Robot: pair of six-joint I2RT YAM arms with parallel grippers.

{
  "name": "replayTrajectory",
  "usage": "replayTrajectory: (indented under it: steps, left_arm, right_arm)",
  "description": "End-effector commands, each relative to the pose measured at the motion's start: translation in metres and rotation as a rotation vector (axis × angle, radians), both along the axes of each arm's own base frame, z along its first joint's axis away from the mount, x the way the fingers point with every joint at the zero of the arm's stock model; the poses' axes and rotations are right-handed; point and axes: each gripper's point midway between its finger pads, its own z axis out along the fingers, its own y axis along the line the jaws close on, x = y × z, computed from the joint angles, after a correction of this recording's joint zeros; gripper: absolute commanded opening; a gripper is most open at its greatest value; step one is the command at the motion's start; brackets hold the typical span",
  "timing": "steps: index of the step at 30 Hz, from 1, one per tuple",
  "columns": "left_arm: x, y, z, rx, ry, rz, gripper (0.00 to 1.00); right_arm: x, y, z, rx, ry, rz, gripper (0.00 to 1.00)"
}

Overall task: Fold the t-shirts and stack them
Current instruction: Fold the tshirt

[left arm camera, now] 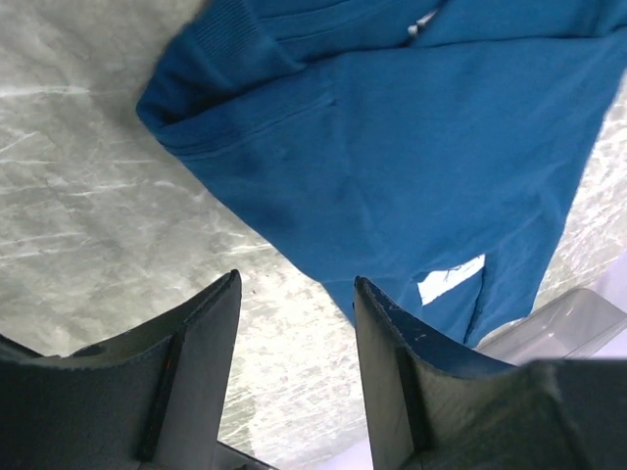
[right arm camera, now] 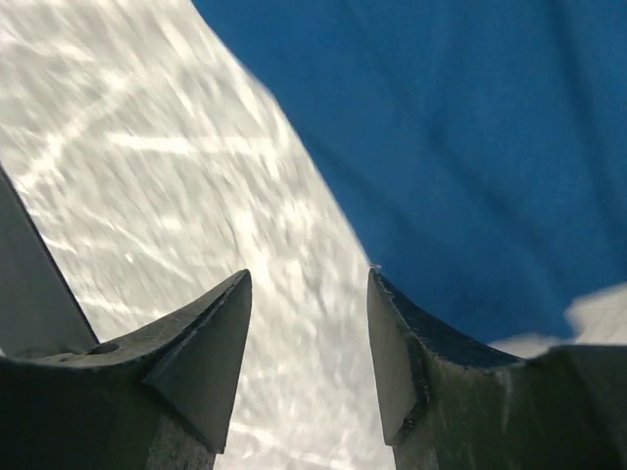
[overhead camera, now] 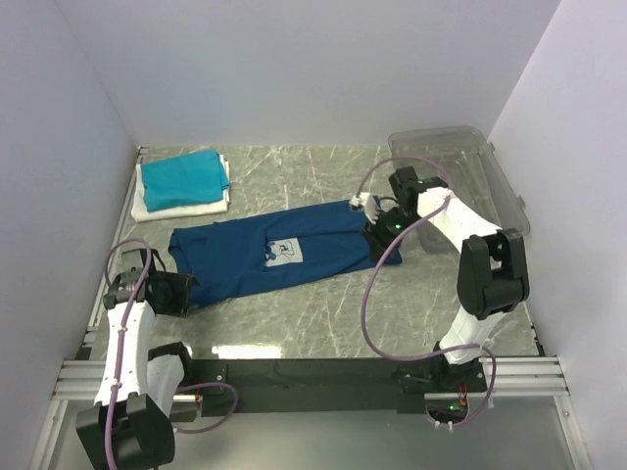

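Plainly, the left jaws stood spread and empty over bare surface (left arm camera: 88, 196), the navy t-shirt (left arm camera: 392, 166) lying flat just ahead; the right jaws, likewise spread, hovered at its edge. Farther beyond the left jaws, a folded teal t-shirt (overhead camera: 179, 176) topped a white one (overhead camera: 186, 208)

High rear camera looks down; close wrist cameras share t-shirt (overhead camera: 235, 262).

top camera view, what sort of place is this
Probably a robot test cell: plain white panel walls box in a grey marble-patterned tabletop, and the left robot arm and right robot arm are mounted on a metal rail at its near edge.
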Motion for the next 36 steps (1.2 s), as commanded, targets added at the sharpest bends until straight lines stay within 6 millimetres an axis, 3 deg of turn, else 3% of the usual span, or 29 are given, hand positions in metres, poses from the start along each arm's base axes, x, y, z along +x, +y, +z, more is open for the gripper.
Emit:
replayTrajectory:
  steps: [1, 2, 6, 16, 26, 36]
  left_arm:
    - [0.009, -0.003, -0.003, -0.040, -0.036, 0.025, 0.55]
    - [0.010, -0.003, -0.006, -0.042, -0.034, 0.028, 0.54]
    - [0.011, -0.003, -0.021, -0.056, -0.014, 0.042, 0.54]
    - [0.025, 0.010, -0.039, -0.015, 0.044, 0.066, 0.51]
    - [0.032, 0.015, -0.046, 0.013, 0.040, 0.055, 0.21]
    - [0.038, 0.016, -0.043, 0.022, 0.016, 0.030, 0.11]
  right_arm:
    - [0.003, -0.033, 0.003, -0.065, -0.047, -0.084, 0.57]
    - [0.008, -0.046, 0.001, -0.080, -0.049, -0.137, 0.56]
    - [0.015, -0.066, -0.015, -0.112, -0.027, -0.276, 0.55]
    - [0.014, -0.082, -0.029, -0.153, 0.000, -0.377, 0.54]
    - [0.027, -0.094, -0.040, -0.204, -0.003, -0.464, 0.52]
    - [0.038, -0.092, -0.055, -0.212, 0.020, -0.514, 0.50]
